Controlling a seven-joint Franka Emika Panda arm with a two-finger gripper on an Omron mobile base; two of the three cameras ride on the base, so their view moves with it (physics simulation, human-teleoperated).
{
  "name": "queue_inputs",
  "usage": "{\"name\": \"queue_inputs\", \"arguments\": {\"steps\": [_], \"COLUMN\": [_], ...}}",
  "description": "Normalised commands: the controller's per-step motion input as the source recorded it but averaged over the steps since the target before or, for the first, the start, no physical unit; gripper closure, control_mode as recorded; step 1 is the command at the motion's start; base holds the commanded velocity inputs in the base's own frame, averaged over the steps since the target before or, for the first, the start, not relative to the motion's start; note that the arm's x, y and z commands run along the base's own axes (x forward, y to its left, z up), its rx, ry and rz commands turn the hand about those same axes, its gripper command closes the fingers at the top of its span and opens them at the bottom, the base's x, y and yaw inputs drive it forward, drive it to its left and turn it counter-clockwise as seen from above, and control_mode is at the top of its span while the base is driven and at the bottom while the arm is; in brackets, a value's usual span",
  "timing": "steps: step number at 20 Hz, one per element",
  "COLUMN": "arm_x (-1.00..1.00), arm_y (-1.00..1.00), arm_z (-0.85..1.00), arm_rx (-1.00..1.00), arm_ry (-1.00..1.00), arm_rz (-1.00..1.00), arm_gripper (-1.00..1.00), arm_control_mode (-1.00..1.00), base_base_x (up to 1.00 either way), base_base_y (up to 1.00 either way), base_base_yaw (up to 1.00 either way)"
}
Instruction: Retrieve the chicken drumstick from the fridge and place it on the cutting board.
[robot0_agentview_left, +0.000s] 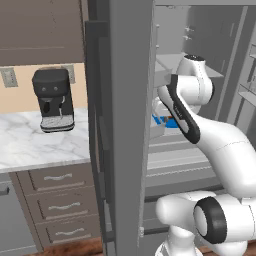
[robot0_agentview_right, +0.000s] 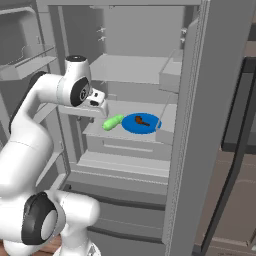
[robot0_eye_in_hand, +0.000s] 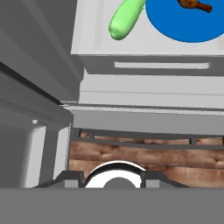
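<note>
The fridge (robot0_agentview_right: 220, 100) stands open, its pale shelves showing. On a middle shelf lies the chicken drumstick (robot0_agentview_right: 142, 120), small and reddish-brown, resting on a round blue plate (robot0_agentview_right: 131, 125). At the hand view's top right edge the drumstick (robot0_eye_in_hand: 194, 4) shows on the plate (robot0_eye_in_hand: 183, 26). My gripper (robot0_agentview_right: 100, 102) hangs at the shelf's left front, left of the plate and apart from it, pointing down. Its dark fingertips (robot0_eye_in_hand: 70, 177) stand apart with nothing between them. The cutting board is out of view.
A green cucumber-like vegetable (robot0_agentview_right: 113, 122) lies just left of the plate, closest to the hand. The fridge's grey door edge (robot0_agentview_left: 130, 100) rises in front of the left base camera. A black coffee machine (robot0_agentview_left: 53, 100) stands on the marble counter (robot0_agentview_left: 40, 145) at left.
</note>
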Motion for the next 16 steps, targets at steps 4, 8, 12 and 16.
{"name": "queue_inputs", "arguments": {"steps": [4, 8, 12, 16], "arm_x": [0.0, 0.0, 0.0, 0.0], "arm_y": [0.0, 0.0, 0.0, -0.09], "arm_z": [0.0, 0.0, 0.0, -0.02], "arm_rx": [0.0, 0.0, 0.0, 0.0], "arm_ry": [0.0, 0.0, 0.0, 0.01], "arm_rz": [0.0, 0.0, 0.0, 0.0], "arm_gripper": [-1.0, -1.0, -1.0, -1.0], "arm_control_mode": [-1.0, -1.0, -1.0, -1.0], "base_base_x": [0.0, 0.0, 0.0, 0.0], "base_base_y": [0.0, 0.0, 0.0, 0.0], "base_base_yaw": [0.0, 0.0, 0.0, 0.0]}}
